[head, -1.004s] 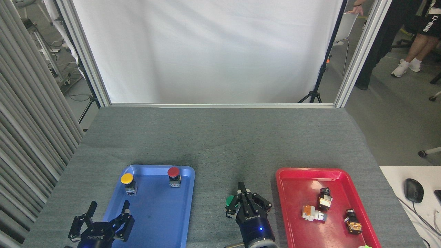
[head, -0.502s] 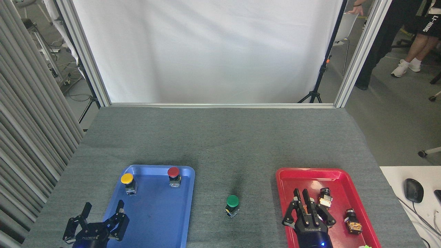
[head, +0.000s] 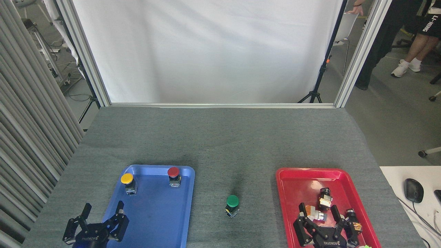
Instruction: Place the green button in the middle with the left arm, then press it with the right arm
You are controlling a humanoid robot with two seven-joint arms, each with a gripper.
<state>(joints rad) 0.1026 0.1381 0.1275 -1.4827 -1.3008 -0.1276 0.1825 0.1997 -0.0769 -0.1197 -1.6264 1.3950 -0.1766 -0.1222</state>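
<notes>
The green button (head: 232, 205) stands upright on the bare grey felt (head: 227, 151) between the two trays, with nothing touching it. My left gripper (head: 102, 208) hangs open at the bottom left, over the near left corner of the blue tray (head: 156, 220), far left of the button. My right gripper (head: 319, 211) is open low over the red tray (head: 296, 179), well to the right of the button, its fingers spread around small parts lying there.
A yellow button (head: 127, 182) and a red button (head: 174, 175) stand at the back of the blue tray. Several small switch parts (head: 324, 198) lie in the red tray. A computer mouse (head: 413, 190) rests on a white desk at right. A person's legs (head: 411, 51) show at the far top right.
My right gripper left the green button, moved right over the red tray, pulled back toward me and opened. The button stays upright where it was. My left gripper dropped back slightly.
</notes>
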